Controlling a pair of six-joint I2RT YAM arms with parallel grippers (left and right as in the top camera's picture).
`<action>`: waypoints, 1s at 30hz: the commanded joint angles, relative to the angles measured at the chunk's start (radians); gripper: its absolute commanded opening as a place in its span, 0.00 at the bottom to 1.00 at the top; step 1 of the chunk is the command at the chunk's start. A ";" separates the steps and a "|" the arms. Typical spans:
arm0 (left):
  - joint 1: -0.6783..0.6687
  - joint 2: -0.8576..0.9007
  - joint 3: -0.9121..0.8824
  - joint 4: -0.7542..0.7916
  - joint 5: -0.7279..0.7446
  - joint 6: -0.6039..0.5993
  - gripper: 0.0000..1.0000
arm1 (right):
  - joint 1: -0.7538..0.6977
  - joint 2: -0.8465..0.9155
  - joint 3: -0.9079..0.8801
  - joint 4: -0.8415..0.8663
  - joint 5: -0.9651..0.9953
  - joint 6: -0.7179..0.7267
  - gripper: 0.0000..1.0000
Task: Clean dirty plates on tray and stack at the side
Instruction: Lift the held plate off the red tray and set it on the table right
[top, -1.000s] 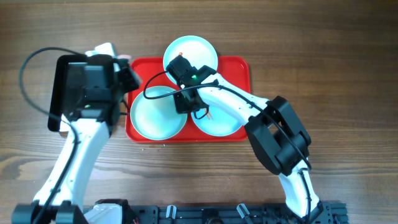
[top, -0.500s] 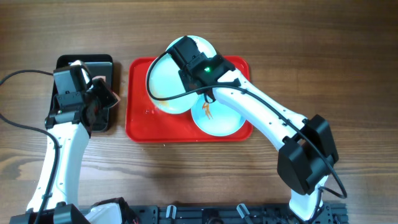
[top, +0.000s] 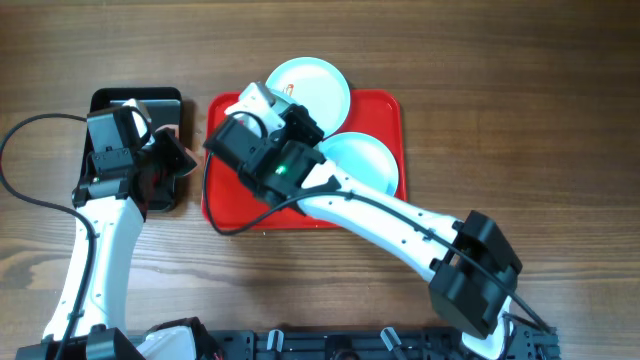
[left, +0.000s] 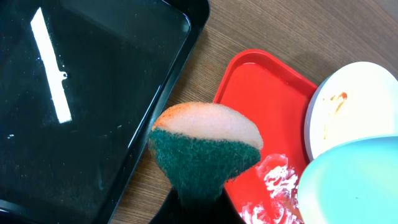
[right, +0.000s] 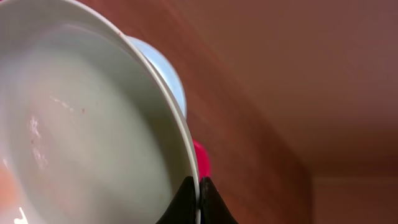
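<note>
My right gripper (right: 199, 186) is shut on the rim of a pale plate (right: 87, 137) and holds it tilted on edge over the left part of the red tray (top: 385, 110). From overhead that gripper (top: 252, 112) and the plate's edge (top: 248, 98) show there. A second plate (top: 308, 88) with a small orange smear lies at the tray's back edge. A third plate (top: 360, 162) lies on the tray's right side. My left gripper (top: 170, 160) is shut on a green and orange sponge (left: 205, 146) over the gap between the two trays.
A black tray (top: 135, 100) holding water stands left of the red tray and fills the left of the left wrist view (left: 93, 93). White suds (left: 273, 180) lie on the red tray's near left part (left: 261, 93). Bare wooden table surrounds both trays.
My right arm has risen with the plate and tipped it up on edge. My left arm went back from the red tray to the black tray during the last second.
</note>
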 joint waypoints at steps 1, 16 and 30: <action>0.004 -0.005 0.005 0.002 0.019 -0.006 0.04 | 0.029 -0.014 0.021 0.032 0.194 -0.089 0.04; 0.004 -0.005 0.005 0.003 0.019 -0.005 0.04 | 0.075 -0.014 0.021 0.140 0.382 -0.209 0.04; 0.004 -0.005 0.005 0.002 0.019 -0.005 0.04 | 0.080 -0.012 0.014 0.083 0.277 -0.050 0.04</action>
